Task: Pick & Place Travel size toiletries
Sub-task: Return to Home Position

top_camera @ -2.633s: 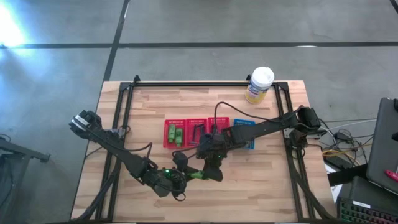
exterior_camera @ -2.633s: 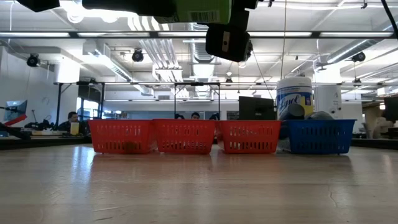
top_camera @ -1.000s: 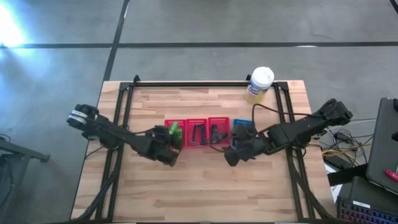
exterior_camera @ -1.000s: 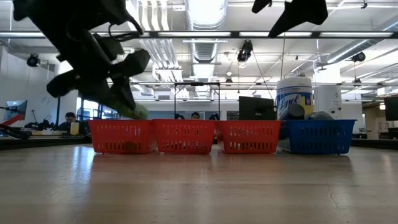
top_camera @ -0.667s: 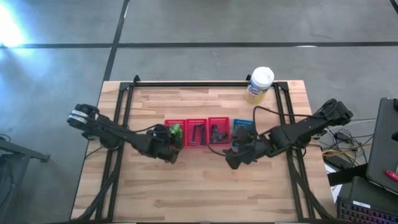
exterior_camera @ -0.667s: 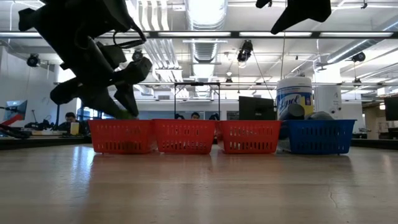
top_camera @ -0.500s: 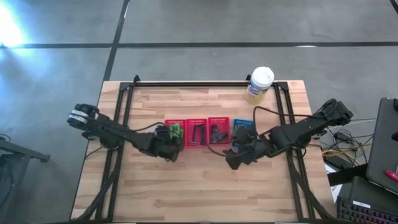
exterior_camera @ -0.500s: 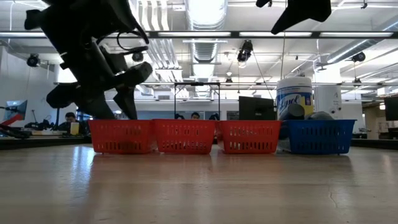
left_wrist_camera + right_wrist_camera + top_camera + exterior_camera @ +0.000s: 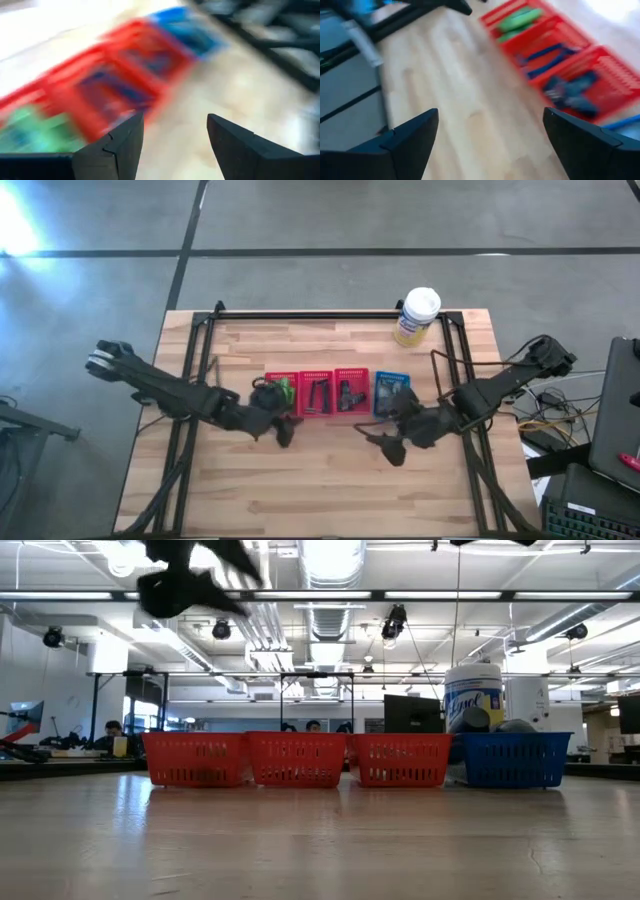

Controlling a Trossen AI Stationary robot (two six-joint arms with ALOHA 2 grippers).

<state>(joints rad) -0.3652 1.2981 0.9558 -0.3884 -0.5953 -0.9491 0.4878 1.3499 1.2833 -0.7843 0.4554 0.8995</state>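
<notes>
I find the toiletries [image 9: 285, 389] all in the baskets [image 9: 318, 374], none on the table [image 9: 330, 490]. The left gripper [image 9: 281, 430] and right gripper [image 9: 386, 446] are spread and empty.

There were four mesh baskets in one row: three red baskets [image 9: 297, 760] and one blue basket [image 9: 515, 762]. The red three began just beside the left gripper [image 9: 174, 119], and the blue one lay nearest the right gripper [image 9: 490, 114]. That made two grippers, each with two fingers spread apart. The red basket closest to the left gripper held at least two green tubes [image 9: 519, 19]. The dark items [image 9: 318, 394] in the other two red baskets were too blurred to count. One canister [image 9: 417, 315] stood beyond the blue basket, well away from both grippers.
</notes>
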